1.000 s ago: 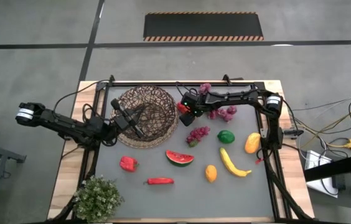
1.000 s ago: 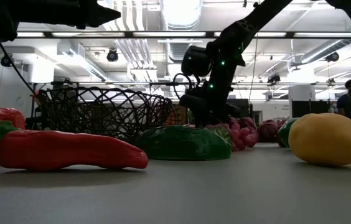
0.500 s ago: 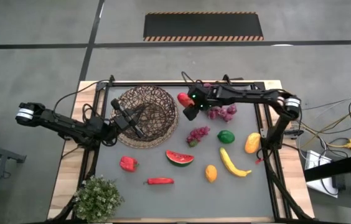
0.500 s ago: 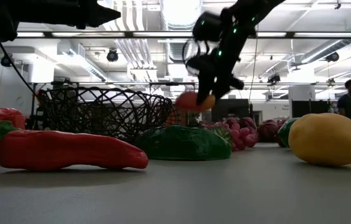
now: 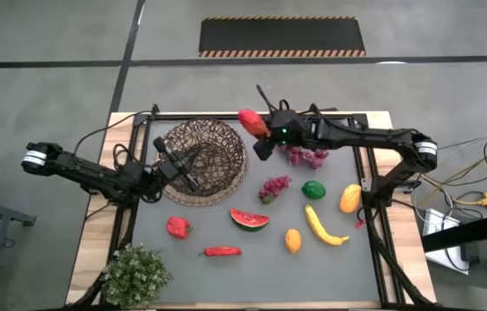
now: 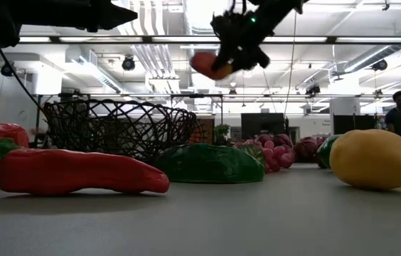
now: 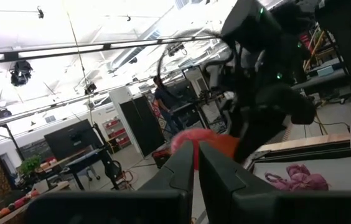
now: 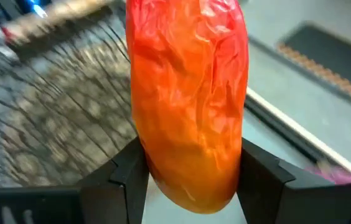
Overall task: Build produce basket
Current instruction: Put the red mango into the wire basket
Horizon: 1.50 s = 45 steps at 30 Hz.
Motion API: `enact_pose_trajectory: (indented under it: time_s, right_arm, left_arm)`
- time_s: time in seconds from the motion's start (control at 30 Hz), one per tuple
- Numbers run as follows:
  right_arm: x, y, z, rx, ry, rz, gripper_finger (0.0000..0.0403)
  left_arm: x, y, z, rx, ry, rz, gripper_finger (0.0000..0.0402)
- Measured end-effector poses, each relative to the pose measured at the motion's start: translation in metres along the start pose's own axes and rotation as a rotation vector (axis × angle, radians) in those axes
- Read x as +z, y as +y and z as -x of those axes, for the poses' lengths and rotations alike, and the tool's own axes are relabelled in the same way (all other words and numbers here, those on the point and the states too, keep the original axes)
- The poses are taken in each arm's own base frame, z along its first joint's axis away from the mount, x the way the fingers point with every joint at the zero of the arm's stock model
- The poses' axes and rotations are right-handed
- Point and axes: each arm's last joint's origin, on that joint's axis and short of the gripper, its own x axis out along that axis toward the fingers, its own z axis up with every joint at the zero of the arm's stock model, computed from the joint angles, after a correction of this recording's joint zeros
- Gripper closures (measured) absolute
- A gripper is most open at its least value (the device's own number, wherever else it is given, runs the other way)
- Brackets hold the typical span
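The dark wicker basket [image 5: 205, 161] sits on the grey mat at the far left. My right gripper [image 5: 259, 134] hangs high above the table by the basket's far right rim, shut on a red-orange fruit [image 5: 249, 122], which also shows in the low view [image 6: 210, 64]. My left gripper [image 5: 193, 180] hovers over the basket's left half, shut and holding nothing, well above the wicker [image 6: 115, 128]. Loose produce lies on the mat: purple grapes [image 5: 306, 156], a watermelon slice [image 5: 249, 218], a banana [image 5: 324, 227]. My right gripper pinches the red-orange fruit between its two fingers [image 8: 129, 171], one on each long side near its lower end [image 8: 191, 180]. The fingers come from the table's right, slanting slightly down. The fruit is lifted clear and juts out past the fingertips.
Also on the mat are a second grape bunch [image 5: 274, 187], a green fruit [image 5: 313, 189], an orange pepper [image 5: 350, 199], an orange fruit [image 5: 292, 239], a red pepper [image 5: 177, 227] and a red chili [image 5: 222, 251]. A potted plant [image 5: 135, 275] stands at the near left corner.
My right gripper has risen from the mat beside the basket's right rim, carrying the red-orange fruit up clear of the table and toward the far edge. Its fingers have tipped from steeply down toward level.
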Motion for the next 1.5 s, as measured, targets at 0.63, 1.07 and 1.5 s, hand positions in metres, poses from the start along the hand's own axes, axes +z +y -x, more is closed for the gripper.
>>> enact_pose_trajectory:
  time_s: [0.63, 1.07, 1.5]
  right_arm:
    - [-0.002, 0.043, -0.074, 0.111, -0.227, 0.103, 0.0227]
    - [0.014, 0.048, -0.105, 0.155, -0.144, 0.071, 0.0227]
    - [0.010, 0.059, -0.153, 0.196, 0.059, 0.103, 0.0227]
  left_arm:
    - [0.013, 0.011, 0.011, -0.011, -0.046, 0.050, 0.0396]
    - [0.017, 0.017, 0.018, -0.030, -0.044, 0.053, 0.0396]
    - [0.018, 0.017, 0.019, -0.036, -0.049, 0.058, 0.0396]
